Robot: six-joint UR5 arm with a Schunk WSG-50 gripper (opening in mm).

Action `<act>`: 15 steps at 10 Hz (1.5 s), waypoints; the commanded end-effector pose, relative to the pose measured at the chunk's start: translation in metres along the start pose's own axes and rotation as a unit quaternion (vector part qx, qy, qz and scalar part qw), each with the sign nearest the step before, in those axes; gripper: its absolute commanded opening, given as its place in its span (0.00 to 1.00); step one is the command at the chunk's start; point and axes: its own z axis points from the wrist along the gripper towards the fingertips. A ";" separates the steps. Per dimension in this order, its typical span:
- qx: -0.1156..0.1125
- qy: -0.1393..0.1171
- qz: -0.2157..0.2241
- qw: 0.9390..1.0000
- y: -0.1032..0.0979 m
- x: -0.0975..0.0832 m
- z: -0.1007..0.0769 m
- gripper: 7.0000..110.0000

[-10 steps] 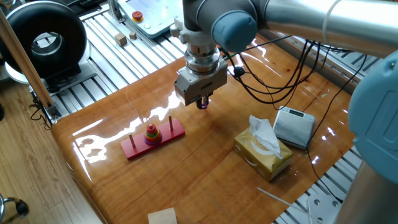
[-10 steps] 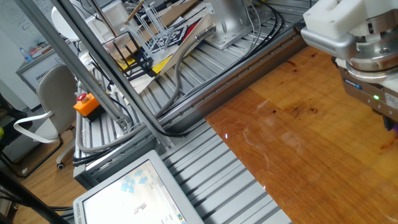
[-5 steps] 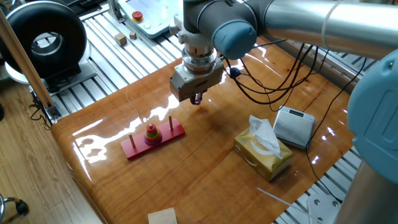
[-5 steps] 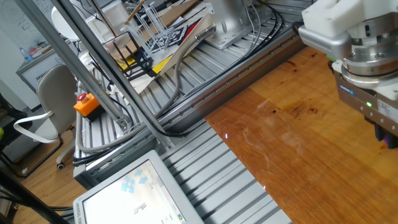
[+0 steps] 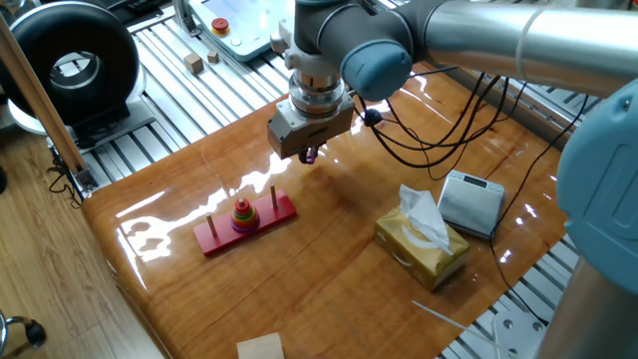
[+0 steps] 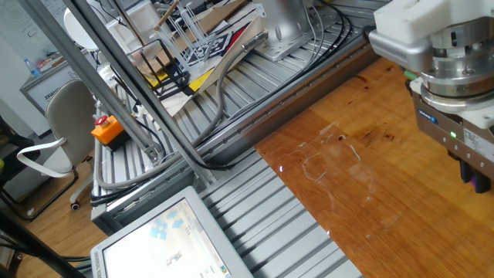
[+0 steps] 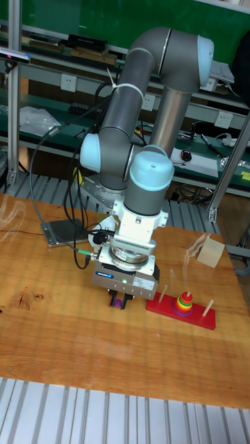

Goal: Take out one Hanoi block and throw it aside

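Glossy reddish wooden counter (image 5: 329, 269) fills the scene. Just above it, the grey two-finger gripper (image 7: 118, 300) hangs with its jaws pinching a tiny purple ring-shaped disc (image 7: 119, 304), a small dark violet speck between the fingertips. Off to one side sits the flat red three-peg base (image 5: 244, 221) carrying stacked yellow, orange and red rings (image 5: 242, 210). Farther off lies a yellow tissue box (image 5: 422, 246).

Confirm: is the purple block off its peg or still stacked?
Off. The purple block sits pinched in the gripper, away from the red peg base.
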 end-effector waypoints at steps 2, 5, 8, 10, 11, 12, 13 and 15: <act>-0.003 0.001 0.004 1.000 0.001 -0.003 0.006 0.00; 0.001 0.001 0.001 1.000 -0.001 -0.003 0.007 0.00; 0.002 0.000 -0.001 1.000 -0.003 -0.003 0.012 0.00; 0.001 -0.002 -0.001 1.000 -0.003 -0.003 0.018 0.00; 0.000 -0.004 -0.002 1.000 -0.003 -0.004 0.020 0.00; 0.000 -0.004 -0.003 1.000 -0.003 -0.003 0.021 0.00; 0.000 -0.003 -0.003 1.000 -0.003 -0.003 0.021 0.00; 0.002 -0.003 -0.006 1.000 -0.004 -0.003 0.022 0.00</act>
